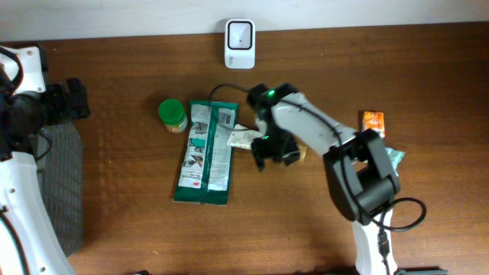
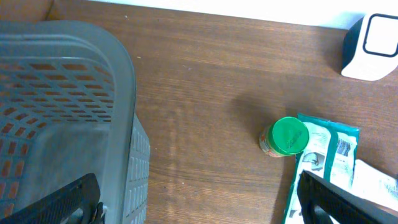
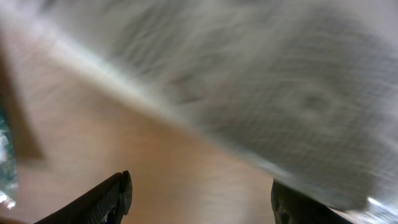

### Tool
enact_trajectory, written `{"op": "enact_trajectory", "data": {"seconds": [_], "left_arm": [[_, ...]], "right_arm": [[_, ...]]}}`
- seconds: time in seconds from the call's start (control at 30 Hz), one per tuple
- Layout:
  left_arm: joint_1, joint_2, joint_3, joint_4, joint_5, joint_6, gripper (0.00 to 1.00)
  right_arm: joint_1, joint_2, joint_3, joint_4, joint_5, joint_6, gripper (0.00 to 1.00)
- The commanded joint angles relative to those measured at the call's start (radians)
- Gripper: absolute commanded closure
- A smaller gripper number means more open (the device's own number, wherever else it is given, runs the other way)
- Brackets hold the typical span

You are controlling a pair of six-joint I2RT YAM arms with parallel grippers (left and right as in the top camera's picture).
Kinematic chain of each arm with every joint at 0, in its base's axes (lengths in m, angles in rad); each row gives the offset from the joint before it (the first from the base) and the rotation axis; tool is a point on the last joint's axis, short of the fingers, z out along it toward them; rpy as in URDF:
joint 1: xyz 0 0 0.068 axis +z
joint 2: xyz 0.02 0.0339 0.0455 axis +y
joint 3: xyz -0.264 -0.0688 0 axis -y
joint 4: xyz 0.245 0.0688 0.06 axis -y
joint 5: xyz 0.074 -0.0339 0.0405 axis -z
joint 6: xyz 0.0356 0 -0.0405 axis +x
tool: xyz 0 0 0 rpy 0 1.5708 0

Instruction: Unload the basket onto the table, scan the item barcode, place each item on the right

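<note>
Grasping packet (image 1: 244, 138): just ahead of fingertips; centre jaws across it.
Right gripper (image 1: 265, 151): jaws apart, empty.
Left gripper (image 2: 199, 200): jaws apart, idle.
Scanner (image 1: 239, 33): well apart; carry packet over level.

The right arm (image 1: 309, 122) has pale grey shells, black joints and a green light (image 1: 269, 95). A black cable (image 1: 409, 208) loops at its base. The right claw (image 1: 273, 151) is black, its fingers (image 3: 113, 195) finely ribbed. The left arm (image 1: 19, 76) is white with a black wrist (image 1: 65, 101).
</note>
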Motion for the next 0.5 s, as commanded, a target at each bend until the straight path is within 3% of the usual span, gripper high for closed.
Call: {"op": "enact_trajectory", "data": {"seconds": [0.0, 0.13, 0.23, 0.37, 0.47], "left_arm": [[0.002, -0.01, 0.009, 0.002, 0.011, 0.013, 0.01], [0.002, -0.01, 0.009, 0.002, 0.011, 0.013, 0.01], [0.002, -0.01, 0.009, 0.002, 0.011, 0.013, 0.01], [0.002, -0.01, 0.009, 0.002, 0.011, 0.013, 0.01], [0.002, -0.01, 0.009, 0.002, 0.011, 0.013, 0.01]], "right_arm": [[-0.108, 0.005, -0.006, 0.028, 0.052, -0.093, 0.3], [-0.221, 0.005, -0.006, 0.156, 0.031, -0.213, 0.3], [-0.275, 0.004, -0.006, 0.311, -0.158, -0.351, 0.3], [-0.294, -0.028, 0.037, 0.391, -0.322, -0.349, 0.31], [-0.279, -0.086, 0.077, 0.312, -0.371, -0.157, 0.31]]}}
